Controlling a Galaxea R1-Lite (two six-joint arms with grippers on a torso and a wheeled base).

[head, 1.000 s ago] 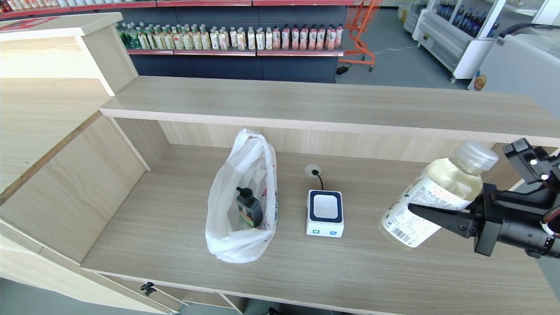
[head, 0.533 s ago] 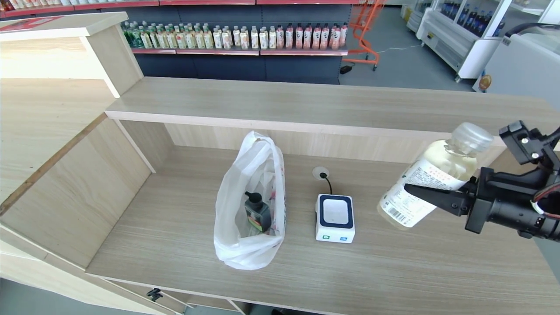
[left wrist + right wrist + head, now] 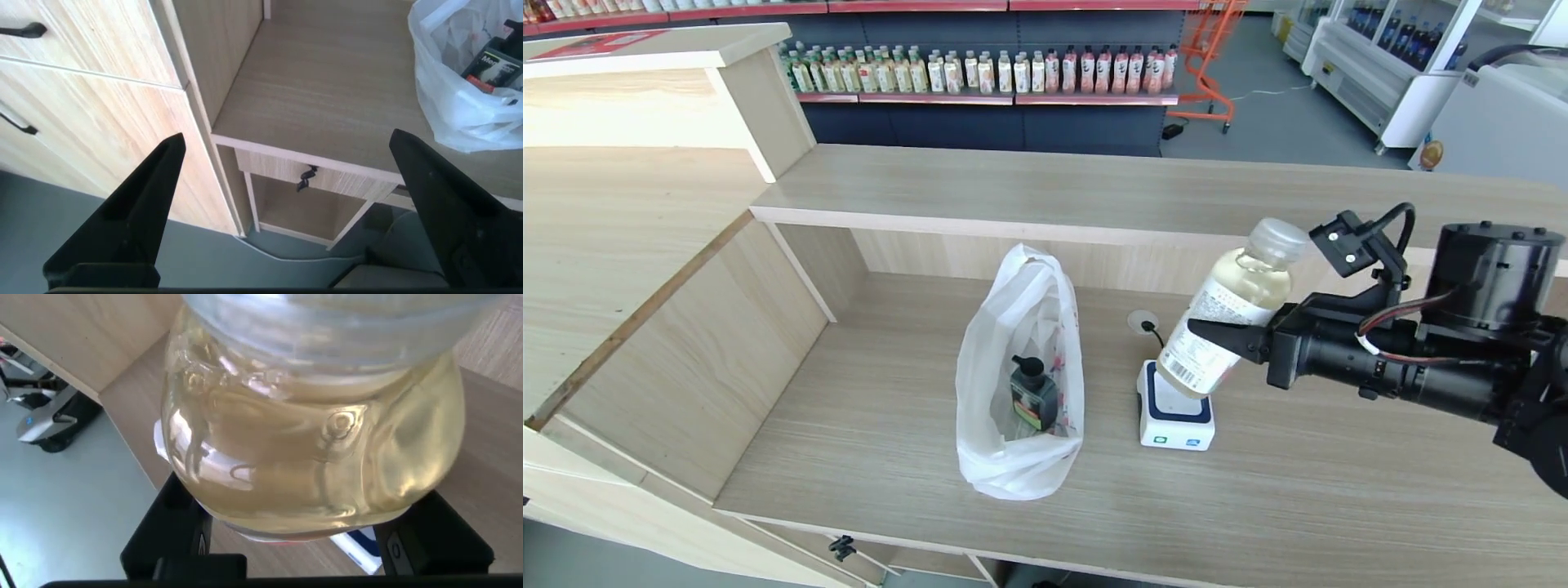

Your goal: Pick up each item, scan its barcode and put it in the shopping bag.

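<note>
The checkout counter [image 3: 1258, 506] is a light wood-grain surface with a raised customer ledge [image 3: 1094, 184] running along its far side. Behind it, store shelving [image 3: 980, 77] is carrying rows of bottled drinks, an orange wire rack [image 3: 1205, 57] is standing at the aisle end, and glass-fronted chillers [image 3: 1380, 57] are lining the right of the room.

A white plastic shopping bag [image 3: 1021, 384] is standing open near the middle of the counter, with a dark pump bottle [image 3: 1033, 396] sitting upright inside it. Just beside the bag, a white barcode scanner [image 3: 1176, 416] with a blue-framed window is lying flat.

The right gripper [image 3: 1217, 341] is clamping a clear bottle of pale yellow drink [image 3: 1229, 314] around its labelled body. The bottle is tilting, cap up and away, with its base over the scanner window; it appears to be just above the scanner, though contact cannot be ruled out.

The left gripper [image 3: 282, 220] is hanging above counter height, out past the near edge, its fingers spread wide and gripping nothing.
</note>
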